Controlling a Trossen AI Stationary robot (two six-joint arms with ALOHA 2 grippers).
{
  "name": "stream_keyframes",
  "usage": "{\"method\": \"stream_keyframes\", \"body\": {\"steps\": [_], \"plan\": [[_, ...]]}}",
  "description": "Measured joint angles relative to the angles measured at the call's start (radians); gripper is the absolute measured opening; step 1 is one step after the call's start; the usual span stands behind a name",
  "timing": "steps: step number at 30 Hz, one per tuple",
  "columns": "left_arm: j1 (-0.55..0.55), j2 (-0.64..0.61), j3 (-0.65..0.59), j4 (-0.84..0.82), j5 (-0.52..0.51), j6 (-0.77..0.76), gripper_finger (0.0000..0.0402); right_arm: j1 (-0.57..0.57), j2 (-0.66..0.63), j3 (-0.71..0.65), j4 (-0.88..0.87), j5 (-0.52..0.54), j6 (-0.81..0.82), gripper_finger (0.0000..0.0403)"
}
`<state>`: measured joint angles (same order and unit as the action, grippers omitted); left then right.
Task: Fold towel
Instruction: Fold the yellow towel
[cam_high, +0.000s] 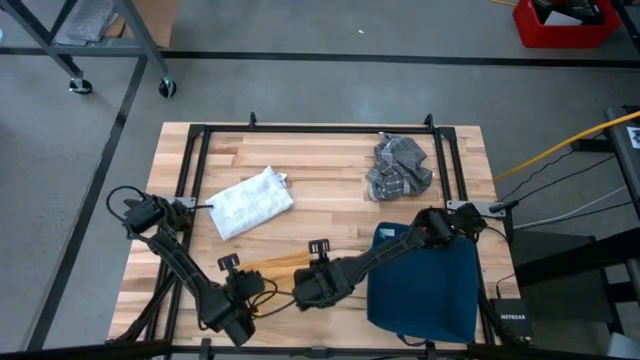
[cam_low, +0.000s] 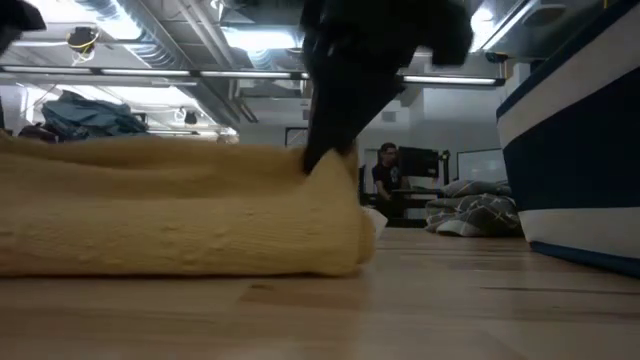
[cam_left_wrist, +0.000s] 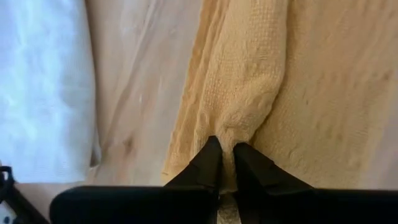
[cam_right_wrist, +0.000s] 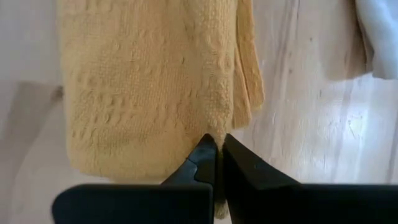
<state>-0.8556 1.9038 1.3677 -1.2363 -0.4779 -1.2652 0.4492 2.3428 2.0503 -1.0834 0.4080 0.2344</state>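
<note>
The yellow towel (cam_high: 275, 262) lies near the front edge of the table (cam_high: 330, 180). The left tool (cam_left_wrist: 225, 163) and right tool (cam_right_wrist: 215, 149) each pinch only a tiny bit of it. It could slip out, maybe, when lifted.

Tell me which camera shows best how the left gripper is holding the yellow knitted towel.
The left wrist view: the left gripper is shut on a pinched fold of the yellow knitted towel. The high view shows that towel mostly hidden by the arms; the low view shows its side; the right wrist view shows the right gripper pinching its edge.
</note>
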Motion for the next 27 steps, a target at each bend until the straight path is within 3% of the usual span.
{"method": "stream_keyframes", "body": {"steps": [4,8,16,22,27], "plan": [[0.015,0.0,-0.031,0.003,0.031,0.025,0.0037,-0.031,0.0,-0.025,0.044,-0.074,-0.004,0.0017],[0.02,0.0,-0.042,-0.011,0.043,0.034,0.0079,-0.058,0.0,-0.025,0.043,-0.14,-0.005,0.0029],[0.029,0.0,-0.043,-0.094,0.054,-0.055,0.016,-0.093,0.0,-0.025,0.031,-0.157,0.028,0.0133],[0.034,0.0,-0.044,-0.299,0.051,-0.229,0.0166,-0.111,0.0,-0.025,0.022,-0.147,0.031,0.0208],[0.034,-0.005,-0.044,-0.324,0.042,-0.242,0.0148,-0.122,0.0,-0.014,-0.015,-0.104,0.063,0.0224]]}}
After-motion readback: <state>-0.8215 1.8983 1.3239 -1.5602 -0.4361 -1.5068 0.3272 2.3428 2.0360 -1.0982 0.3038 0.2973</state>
